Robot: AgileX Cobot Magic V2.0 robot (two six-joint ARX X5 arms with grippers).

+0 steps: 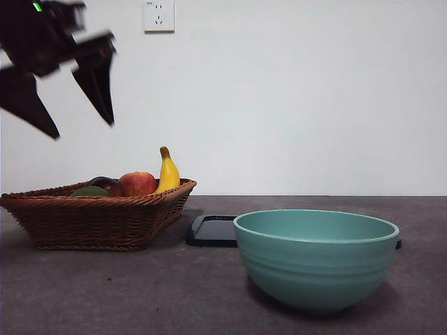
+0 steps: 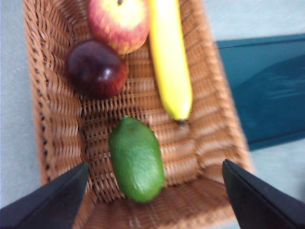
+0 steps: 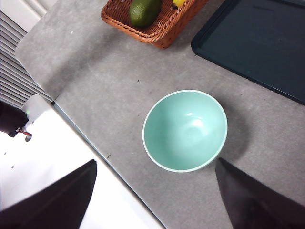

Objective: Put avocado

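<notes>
The avocado (image 2: 137, 160), dark green and oval, lies in the wicker basket (image 2: 52, 95) near one end wall. In the front view only its top (image 1: 89, 190) shows above the basket rim (image 1: 98, 220). My left gripper (image 1: 82, 130) hangs open well above the basket's left part, and in its wrist view (image 2: 155, 164) the jaws stand wide on either side of the avocado, apart from it. High over the teal bowl (image 3: 185, 130), my right gripper (image 3: 156, 162) is open and empty. The avocado (image 3: 144, 10) also shows in the right wrist view.
A red apple (image 2: 119, 21), a dark red-purple fruit (image 2: 95, 67) and a banana (image 2: 170, 62) share the basket. A dark flat tray (image 1: 213, 230) lies behind the teal bowl (image 1: 316, 258), to the right of the basket. The table's edge (image 3: 81, 133) shows in the right wrist view.
</notes>
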